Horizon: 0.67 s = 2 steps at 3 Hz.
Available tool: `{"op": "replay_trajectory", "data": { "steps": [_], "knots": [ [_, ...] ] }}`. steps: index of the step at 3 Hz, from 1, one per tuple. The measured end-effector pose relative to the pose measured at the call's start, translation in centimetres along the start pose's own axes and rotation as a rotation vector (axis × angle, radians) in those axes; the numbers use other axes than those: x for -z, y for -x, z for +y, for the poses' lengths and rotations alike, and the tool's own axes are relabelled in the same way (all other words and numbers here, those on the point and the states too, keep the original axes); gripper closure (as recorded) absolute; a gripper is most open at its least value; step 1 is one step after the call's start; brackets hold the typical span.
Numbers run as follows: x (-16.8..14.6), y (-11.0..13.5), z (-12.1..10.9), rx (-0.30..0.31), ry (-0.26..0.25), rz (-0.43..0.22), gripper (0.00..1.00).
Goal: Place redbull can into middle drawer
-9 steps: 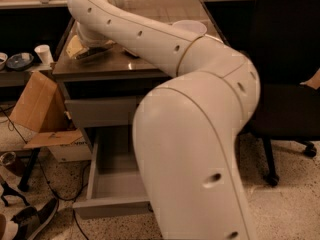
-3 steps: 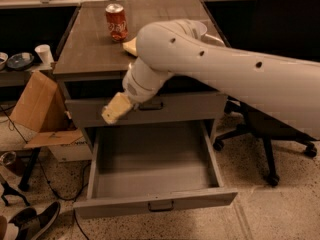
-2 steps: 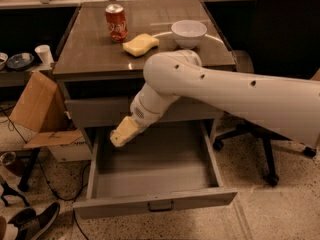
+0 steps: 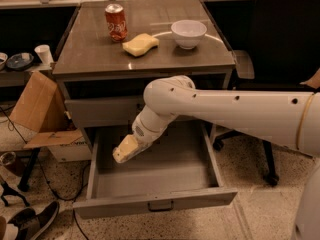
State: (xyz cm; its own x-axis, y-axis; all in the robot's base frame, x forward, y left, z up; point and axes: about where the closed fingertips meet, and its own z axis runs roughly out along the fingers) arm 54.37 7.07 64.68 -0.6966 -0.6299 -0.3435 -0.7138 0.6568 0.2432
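The middle drawer (image 4: 200, 197) is pulled wide open below the upper grey drawer front (image 4: 95, 110). Its grey floor shows bare around the arm. My gripper (image 4: 125, 149) is cream-coloured and hangs over the left part of the open drawer, pointing down and left, just above its floor. The white arm reaches in from the right. The redbull can is not visible in this view; it may be hidden by the gripper.
On the cabinet top stand a red cola can (image 4: 116, 22), a yellow sponge (image 4: 140, 44) and a white bowl (image 4: 188, 33). A cardboard box (image 4: 37, 109) leans at the left. A black chair (image 4: 285, 44) stands at the right. Shoes (image 4: 30, 221) lie on the floor.
The arm has swung off the cabinet top and down in front of the drawers. The gripper has dropped lower, from the upper drawer front into the open drawer.
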Motion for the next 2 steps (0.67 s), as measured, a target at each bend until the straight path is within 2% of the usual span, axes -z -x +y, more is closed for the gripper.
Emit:
{"op": "replay_trajectory", "data": {
  "steps": [1,2],
  "knots": [
    [-0.6,1.4,0.4,0.028,0.006,0.010,1.00],
    [-3.5,2.3,-2.0,-0.006,0.012,0.048,1.00]
  ]
}}
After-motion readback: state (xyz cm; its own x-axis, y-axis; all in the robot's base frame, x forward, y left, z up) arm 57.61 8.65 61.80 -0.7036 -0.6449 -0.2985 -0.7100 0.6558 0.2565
